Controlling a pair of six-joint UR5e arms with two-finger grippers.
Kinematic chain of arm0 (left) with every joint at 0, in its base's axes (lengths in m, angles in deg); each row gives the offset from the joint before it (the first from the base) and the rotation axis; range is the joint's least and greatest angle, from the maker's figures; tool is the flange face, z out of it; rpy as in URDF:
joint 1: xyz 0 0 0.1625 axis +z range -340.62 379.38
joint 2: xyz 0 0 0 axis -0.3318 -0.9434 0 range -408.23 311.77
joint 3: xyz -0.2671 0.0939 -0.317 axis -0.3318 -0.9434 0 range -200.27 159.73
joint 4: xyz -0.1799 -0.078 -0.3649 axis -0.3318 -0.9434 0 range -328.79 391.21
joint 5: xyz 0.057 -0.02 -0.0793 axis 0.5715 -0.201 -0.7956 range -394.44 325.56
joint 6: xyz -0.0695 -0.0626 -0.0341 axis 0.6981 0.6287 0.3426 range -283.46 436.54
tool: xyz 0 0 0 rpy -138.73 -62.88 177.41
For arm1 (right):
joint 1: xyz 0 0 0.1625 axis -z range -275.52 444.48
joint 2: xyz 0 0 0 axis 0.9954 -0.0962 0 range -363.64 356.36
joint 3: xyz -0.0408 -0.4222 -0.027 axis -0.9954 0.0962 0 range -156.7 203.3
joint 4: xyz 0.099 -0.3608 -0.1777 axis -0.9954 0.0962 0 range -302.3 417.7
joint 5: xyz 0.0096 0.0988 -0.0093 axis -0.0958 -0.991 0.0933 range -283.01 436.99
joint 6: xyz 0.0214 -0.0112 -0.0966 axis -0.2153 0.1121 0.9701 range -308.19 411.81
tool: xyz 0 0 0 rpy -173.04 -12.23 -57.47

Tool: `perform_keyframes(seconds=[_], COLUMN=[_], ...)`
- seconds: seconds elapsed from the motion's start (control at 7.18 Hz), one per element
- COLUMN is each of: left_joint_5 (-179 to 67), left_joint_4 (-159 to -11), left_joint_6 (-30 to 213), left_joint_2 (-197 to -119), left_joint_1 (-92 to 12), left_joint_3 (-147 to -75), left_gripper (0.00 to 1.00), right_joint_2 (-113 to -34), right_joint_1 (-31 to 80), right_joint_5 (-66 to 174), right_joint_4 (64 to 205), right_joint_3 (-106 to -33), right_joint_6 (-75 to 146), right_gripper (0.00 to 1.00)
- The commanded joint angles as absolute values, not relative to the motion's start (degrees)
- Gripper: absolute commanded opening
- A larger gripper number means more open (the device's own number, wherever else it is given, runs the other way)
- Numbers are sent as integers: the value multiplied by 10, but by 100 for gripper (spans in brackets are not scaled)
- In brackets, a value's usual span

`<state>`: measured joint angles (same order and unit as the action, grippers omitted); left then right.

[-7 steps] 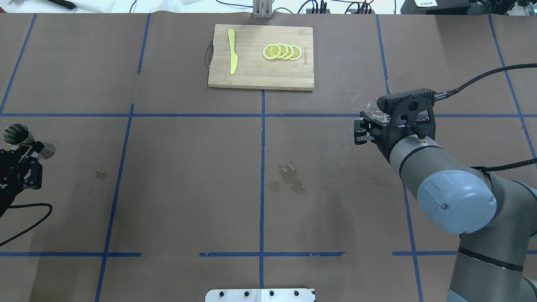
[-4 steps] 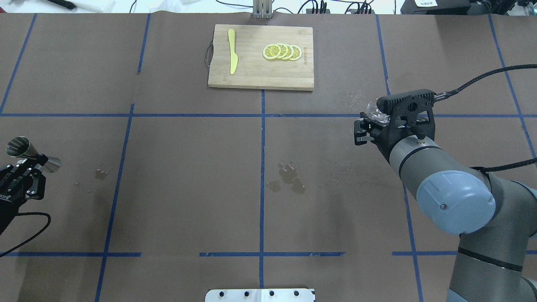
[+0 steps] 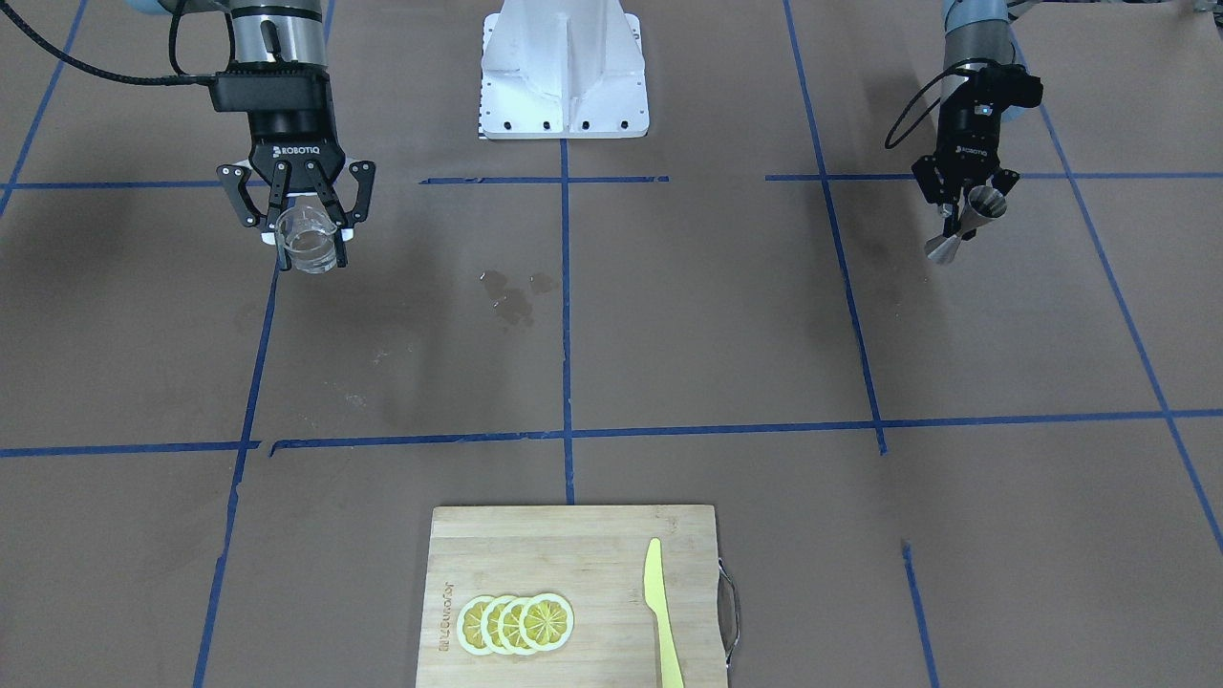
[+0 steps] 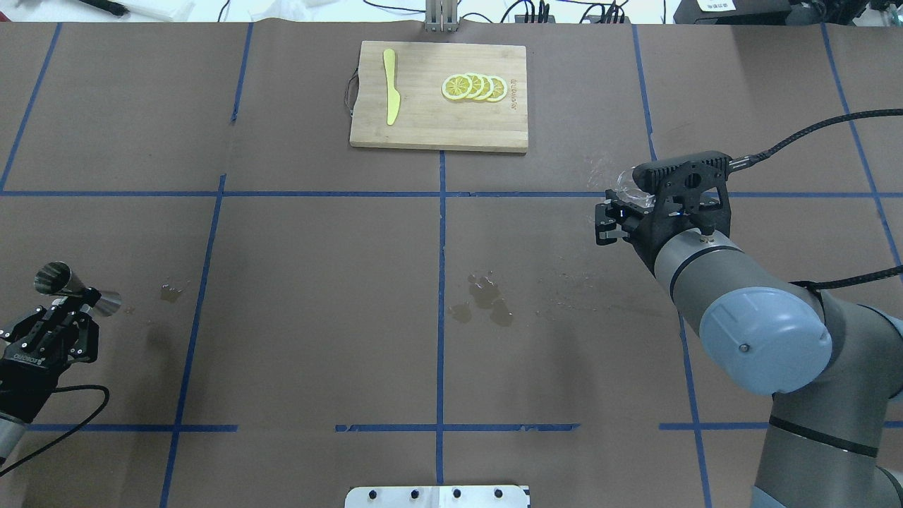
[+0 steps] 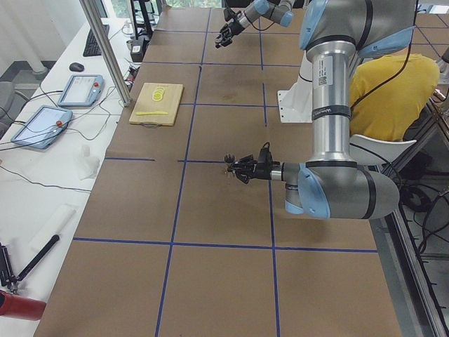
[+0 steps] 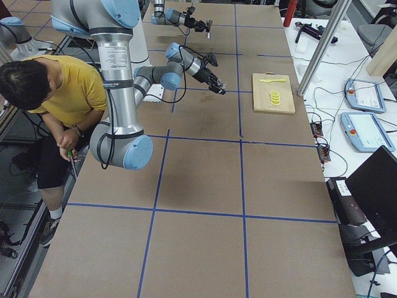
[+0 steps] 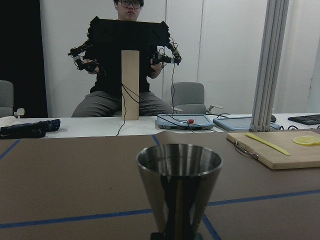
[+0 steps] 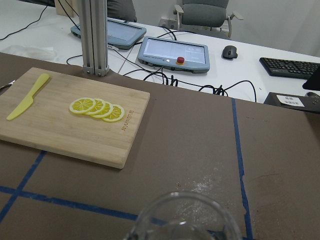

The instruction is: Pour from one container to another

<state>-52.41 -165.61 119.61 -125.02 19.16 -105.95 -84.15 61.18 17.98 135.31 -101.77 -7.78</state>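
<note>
nearest the robot: white base plate (image 4: 437, 497) at the worktop (image 4: 317, 233) edge, on the centre tape line.

left claw (image 4: 76, 300): closed on the narrow waist of a metal measuring cup (image 4: 56, 279), the double-cone kind. cup is tilted, one open mouth raised, the other cone pointing down and to the side. it sits at the far left end of the worktop, held off the surface. wrist view looks into the polished upper cone; cannot tell if there is liquid in it.

right claw (image 3: 311, 256): fingers clamped around a clear glass (image 3: 306, 235), mouth up, at the right side of the worktop. contents not readable. the two claws are well apart.

between them, near the centre line: a cluster of wet spots (image 4: 485, 300). a smaller spot (image 4: 171, 291) lies near the measuring cup.

far edge: wooden cutting board (image 4: 437, 127), with four overlapping lemon slices (image 4: 474, 87) and a yellow knife (image 4: 390, 85) lying apart on it.
</note>
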Motion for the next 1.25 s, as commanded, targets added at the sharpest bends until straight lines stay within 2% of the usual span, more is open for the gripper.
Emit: perform_keyframes(seconds=[0.0,0.28,1.11], left_joint_5=[-519,-520,-521], left_joint_4=[-1653,-1635,-1633], left_joint_6=[1145,1141,1149], left_joint_2=[-1252,-1285,-1293], left_joint_1=[194,196,213], left_joint_3=[-1054,-1050,-1022], left_gripper=[0,0,0], right_joint_2=[-841,-841,-840], right_joint_1=[612,612,612], right_joint_5=[179,179,169], right_joint_4=[1353,1354,1353], right_joint_3=[-1018,-1017,-1019], right_joint_6=[-78,-78,-79], right_gripper=[12,12,12])
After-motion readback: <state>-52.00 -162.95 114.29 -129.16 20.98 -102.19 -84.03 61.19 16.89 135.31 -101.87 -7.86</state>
